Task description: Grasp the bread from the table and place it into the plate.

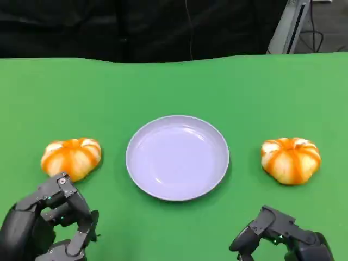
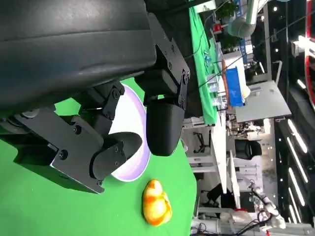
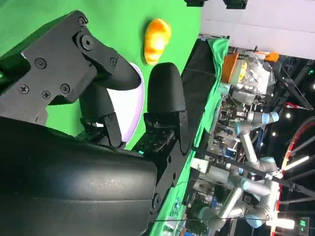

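Two round orange-and-white breads lie on the green table, one on each side of a pale lavender plate (image 1: 176, 157). The left bread (image 1: 71, 157) is just beyond my left hand (image 1: 54, 225), which hovers near the front edge with fingers bent and apart, holding nothing. The right bread (image 1: 290, 160) lies farther from my right hand (image 1: 283, 239), also empty, low at the front right. In the left wrist view my left hand (image 2: 98, 83) frames the plate (image 2: 129, 169) and the right bread (image 2: 156, 202). In the right wrist view my right hand (image 3: 88, 162) frames the plate (image 3: 129, 108) and the left bread (image 3: 157, 37).
The green table (image 1: 174, 87) stretches bare to its far edge, with a dark backdrop behind it. A grey stand leg (image 1: 287, 27) rises at the back right. Lab benches and other robot arms (image 3: 246, 128) stand beyond the table.
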Tool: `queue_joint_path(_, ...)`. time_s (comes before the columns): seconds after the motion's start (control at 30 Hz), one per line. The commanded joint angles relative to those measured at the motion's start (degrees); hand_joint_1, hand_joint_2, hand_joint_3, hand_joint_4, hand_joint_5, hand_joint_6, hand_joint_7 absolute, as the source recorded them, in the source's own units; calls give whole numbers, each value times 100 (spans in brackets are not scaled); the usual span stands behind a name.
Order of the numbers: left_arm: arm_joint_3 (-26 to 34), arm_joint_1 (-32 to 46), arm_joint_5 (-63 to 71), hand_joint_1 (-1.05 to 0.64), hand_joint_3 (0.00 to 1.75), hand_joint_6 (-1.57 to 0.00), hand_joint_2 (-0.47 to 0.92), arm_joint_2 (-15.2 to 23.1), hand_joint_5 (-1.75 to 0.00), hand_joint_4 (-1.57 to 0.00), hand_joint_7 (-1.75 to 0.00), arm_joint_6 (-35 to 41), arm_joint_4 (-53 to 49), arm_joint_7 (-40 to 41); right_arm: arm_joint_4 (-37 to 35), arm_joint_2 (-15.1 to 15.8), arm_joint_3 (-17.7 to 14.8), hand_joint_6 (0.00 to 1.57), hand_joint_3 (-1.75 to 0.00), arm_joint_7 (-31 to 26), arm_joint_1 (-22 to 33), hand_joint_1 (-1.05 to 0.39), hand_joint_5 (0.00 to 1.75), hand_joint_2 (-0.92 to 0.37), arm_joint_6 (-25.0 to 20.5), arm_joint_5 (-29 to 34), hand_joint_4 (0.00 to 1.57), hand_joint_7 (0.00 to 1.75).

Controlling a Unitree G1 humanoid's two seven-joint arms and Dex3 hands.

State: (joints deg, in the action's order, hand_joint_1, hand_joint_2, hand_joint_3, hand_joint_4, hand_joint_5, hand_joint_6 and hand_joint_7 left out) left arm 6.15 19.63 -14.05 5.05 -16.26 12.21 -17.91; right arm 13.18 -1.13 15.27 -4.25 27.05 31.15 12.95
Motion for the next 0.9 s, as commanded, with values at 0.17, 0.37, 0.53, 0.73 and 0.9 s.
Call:
queue_joint_path(0.17, 24, 4, -54, -3, 102, -66, 56, 92, -175, -78, -170, -34, -5, -69, 18, 8, -20, 77, -129, -39, 15, -10, 160, -33, 69, -43, 70, 131)
queue_joint_path(0.37, 84, -299, 850, 1, 101, -68, 60, 573, -175, -76, -163, 165, 33, 138, 45, -16, 0, 77, -128, -60, 34, -9, 160, -34, 54, -13, 70, 131)
queue_joint_path(0.53, -77, -1158, 3152, -53, 10, -26, 91, 1862, -57, -9, -16, 682, 73, 135, 89, -31, -1, 77, -128, -48, 30, -12, 160, -34, -12, -36, 70, 132)
queue_joint_path(0.73, -217, -1428, 3930, -59, 5, -25, 92, 2122, -41, -5, -3, 704, -112, 445, 101, -20, 2, 77, -128, -39, 45, -11, 160, -34, -18, -29, 69, 132)
queue_joint_path(0.9, -347, -1625, 4405, -60, 4, -24, 92, 2269, -37, -4, -2, 679, -243, 621, 94, -16, -6, 77, -128, -44, 45, -10, 159, -34, -6, -20, 70, 131)
